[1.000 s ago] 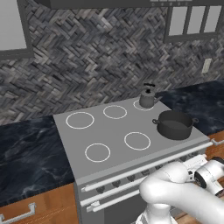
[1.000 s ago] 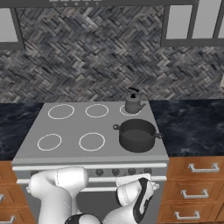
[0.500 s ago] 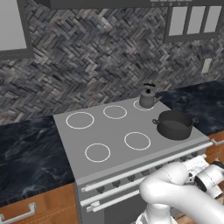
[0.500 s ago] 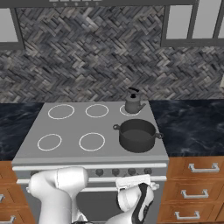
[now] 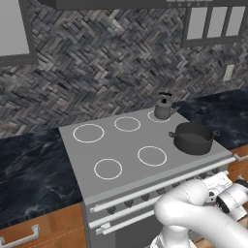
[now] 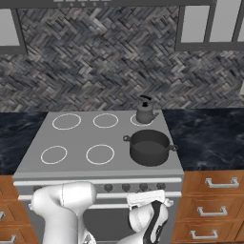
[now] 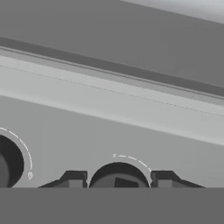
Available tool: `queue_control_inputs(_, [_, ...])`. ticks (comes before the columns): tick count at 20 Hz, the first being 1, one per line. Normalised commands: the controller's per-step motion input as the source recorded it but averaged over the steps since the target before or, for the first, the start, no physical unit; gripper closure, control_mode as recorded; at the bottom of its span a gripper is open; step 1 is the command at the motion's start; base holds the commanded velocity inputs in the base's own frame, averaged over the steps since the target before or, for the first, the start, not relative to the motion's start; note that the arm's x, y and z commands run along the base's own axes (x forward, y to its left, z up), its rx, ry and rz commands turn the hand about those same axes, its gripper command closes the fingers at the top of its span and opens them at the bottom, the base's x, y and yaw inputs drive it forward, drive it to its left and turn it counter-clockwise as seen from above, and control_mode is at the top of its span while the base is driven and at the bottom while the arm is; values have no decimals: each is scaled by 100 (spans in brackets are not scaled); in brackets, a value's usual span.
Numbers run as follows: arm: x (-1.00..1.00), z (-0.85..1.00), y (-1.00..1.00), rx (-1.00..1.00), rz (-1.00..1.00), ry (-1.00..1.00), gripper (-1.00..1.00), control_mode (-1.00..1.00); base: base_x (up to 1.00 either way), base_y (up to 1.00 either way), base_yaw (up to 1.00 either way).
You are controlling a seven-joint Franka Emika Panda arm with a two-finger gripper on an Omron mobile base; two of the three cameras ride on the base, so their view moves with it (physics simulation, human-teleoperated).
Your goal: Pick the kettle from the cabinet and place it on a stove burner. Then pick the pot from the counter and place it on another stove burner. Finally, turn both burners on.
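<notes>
The gripper (image 7: 118, 180) has its two tips either side of a dark stove knob (image 7: 118, 177) — contact unclear. Above, the kettle (image 6: 144, 113) sits on a rear burner, the pot (image 6: 149, 147) on the front one — just apart.

Arm folded low, hand pointed forward

The white arm (image 5: 193, 213) bends down and forward from its base, its elbow bulging low in the left base view, its wrist turned to the front. In the right base view the hand (image 6: 148, 215) hangs low, right of the arm's big white shoulder. In the hand view the gripper (image 7: 118, 178) shows two dark fingertips (image 7: 73, 178) standing apart, one on each side of a round dark knob (image 7: 118, 175).
</notes>
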Motion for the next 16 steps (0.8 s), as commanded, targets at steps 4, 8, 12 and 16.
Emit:
queue_control_inputs(4, [9,18,-2,0,0,0,100,-100,0,0,0])
queue_control_inputs(8, [0,0,0,-1,0,0,100,-100,0,0,0])
queue_control_inputs(12, [0,7,-1,-11,0,0,100,-100,0,0,0])
queue_control_inputs(16, [0,14,-6,-15,0,0,100,-100,0,0,0])
